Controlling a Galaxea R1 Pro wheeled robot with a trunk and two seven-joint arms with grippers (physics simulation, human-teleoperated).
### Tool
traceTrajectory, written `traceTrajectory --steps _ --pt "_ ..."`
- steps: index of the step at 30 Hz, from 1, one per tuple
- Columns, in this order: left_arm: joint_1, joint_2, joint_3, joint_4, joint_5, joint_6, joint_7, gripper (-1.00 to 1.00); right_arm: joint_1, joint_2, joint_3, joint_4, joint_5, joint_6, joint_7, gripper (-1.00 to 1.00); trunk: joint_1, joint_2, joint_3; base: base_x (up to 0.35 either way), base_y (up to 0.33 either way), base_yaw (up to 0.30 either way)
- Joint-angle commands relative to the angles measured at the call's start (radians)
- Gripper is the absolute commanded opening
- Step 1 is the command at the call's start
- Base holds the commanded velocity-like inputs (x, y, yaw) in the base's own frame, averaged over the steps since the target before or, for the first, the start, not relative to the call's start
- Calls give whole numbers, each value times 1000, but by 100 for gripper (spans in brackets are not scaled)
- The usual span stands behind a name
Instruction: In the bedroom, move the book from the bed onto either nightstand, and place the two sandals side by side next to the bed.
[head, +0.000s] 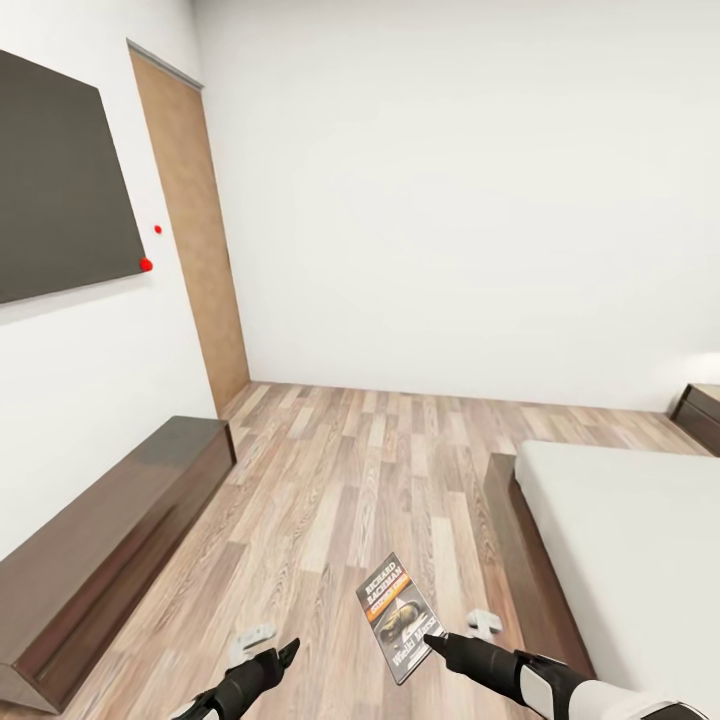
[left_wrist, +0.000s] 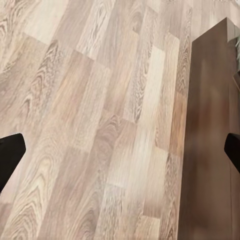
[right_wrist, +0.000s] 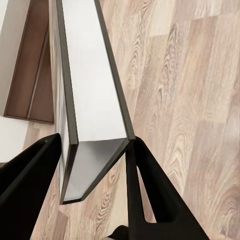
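My right gripper (head: 432, 640) is shut on the book (head: 398, 612), a thick hardcover with white "RICHARD BACHMAN" lettering and an orange band. It holds the book in the air above the wood floor, left of the bed's foot. In the right wrist view the two black fingers (right_wrist: 145, 185) clamp the book (right_wrist: 92, 100) by its edge. My left gripper (head: 285, 655) hangs open over the floor, its fingers (left_wrist: 10, 157) far apart with nothing between them. The bed (head: 625, 540) with its pale mattress lies at the right. A nightstand (head: 702, 412) stands beyond it. The sandals are out of view.
A long low dark brown cabinet (head: 110, 545) runs along the left wall under a dark wall screen (head: 60, 180). A brown door (head: 195, 240) stands at the far left corner. Wood-plank floor (head: 350, 470) stretches between the cabinet and the bed.
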Motion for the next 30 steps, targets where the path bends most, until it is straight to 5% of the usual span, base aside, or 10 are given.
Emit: traceTrajectory --steps 1,30 --pt "-1 0 7 0 -9 -4 -2 100 -2 0 4 3 -11 1 6 -100 1 -1 -1 230 0 0" --pt "-1 0 7 1 -9 -2 -2 100 -2 1 4 3 -12 1 6 -100 1 -1 -1 233 0 0"
